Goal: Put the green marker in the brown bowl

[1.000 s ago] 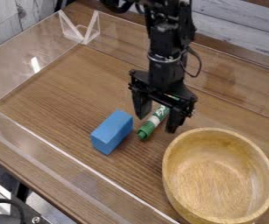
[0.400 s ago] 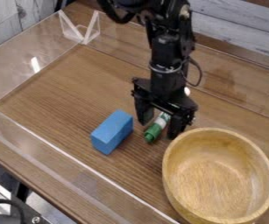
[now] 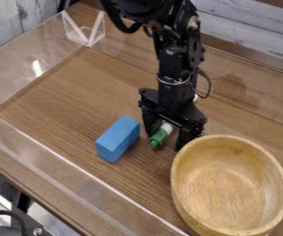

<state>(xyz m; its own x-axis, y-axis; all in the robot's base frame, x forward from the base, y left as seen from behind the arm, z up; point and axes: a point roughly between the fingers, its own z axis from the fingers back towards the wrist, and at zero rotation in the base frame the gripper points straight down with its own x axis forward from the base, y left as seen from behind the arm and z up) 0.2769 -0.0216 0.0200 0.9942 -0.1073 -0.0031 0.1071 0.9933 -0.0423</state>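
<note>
The green marker (image 3: 159,138) lies on the wooden table just right of a blue block, with its green lower end and part of its white barrel showing between the fingers. My gripper (image 3: 170,131) stands straight down over it, open, its two fingers straddling the marker and nearly at the table top. The rest of the marker is hidden behind the gripper. The brown bowl (image 3: 229,184), wide and shallow with visible grain, sits at the front right, a short way from the gripper, with nothing in it.
A blue rectangular block (image 3: 118,138) lies close to the left of the marker. Clear acrylic walls (image 3: 33,66) fence the table on the left, back and front. A clear triangular stand (image 3: 85,28) sits at the back left.
The gripper has come down lower over the marker and shifted slightly, now hiding more of it. Its jaws stay open. The marker has shifted slightly to the right; the block and bowl have not moved.
</note>
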